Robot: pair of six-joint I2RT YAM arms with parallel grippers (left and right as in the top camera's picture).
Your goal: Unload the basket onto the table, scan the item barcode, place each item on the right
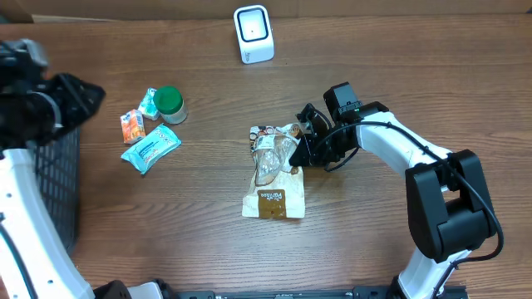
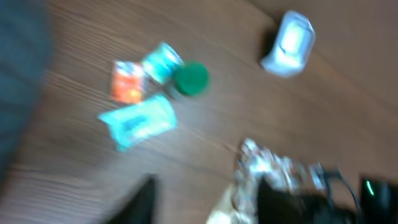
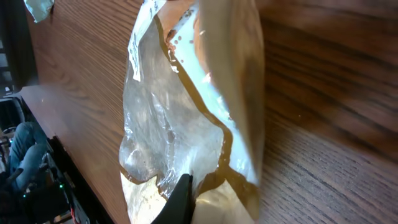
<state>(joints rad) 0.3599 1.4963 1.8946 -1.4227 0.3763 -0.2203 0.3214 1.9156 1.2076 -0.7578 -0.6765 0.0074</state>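
Snack bag [image 1: 274,170] lies mid-table, well short of scanner [image 1: 253,33]. Right gripper [image 1: 301,149] pinched shut on bag's right edge — likely to lift barcode toward scanner. Left gripper [image 1: 83,93] near basket [image 1: 50,183], blurred — grip state unclear.

My right arm [image 1: 399,145] reaches in from the right side, its white forearm stretched toward the middle and the wrist bent down low. My right fingers [image 1: 303,148] are closed together. The wrist view shows only one dark fingertip [image 3: 180,200], at the bottom. My left arm [image 1: 17,208] rises along the far left edge. My left fingers [image 1: 87,95] point right, too blurred to judge their gap.
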